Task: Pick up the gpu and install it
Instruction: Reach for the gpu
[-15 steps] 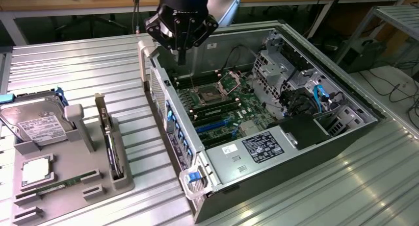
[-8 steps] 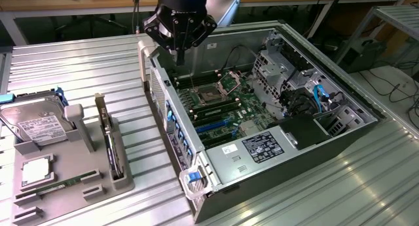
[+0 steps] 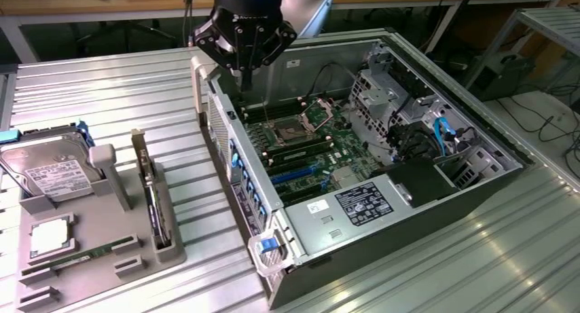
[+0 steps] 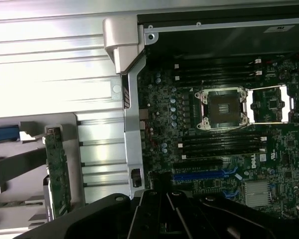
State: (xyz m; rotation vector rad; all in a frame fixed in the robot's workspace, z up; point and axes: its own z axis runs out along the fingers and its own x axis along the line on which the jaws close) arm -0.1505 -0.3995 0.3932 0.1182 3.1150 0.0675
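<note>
An open computer case point(image 3: 299, 62) lies on the ribbed metal table point(image 3: 109, 89), its motherboard point(image 3: 313, 157) showing a CPU socket point(image 3: 292, 131). At the exterior view's left, a grey holder point(image 3: 91, 275) carries a silver hard drive point(image 3: 54, 172) and a small RAM stick point(image 3: 86, 253)

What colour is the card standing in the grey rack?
Green. The card shows best in the wrist view.

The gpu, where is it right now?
On the exterior view's left, the gpu stands on edge in the grey holder, between the hard drive and the open computer case.
</note>
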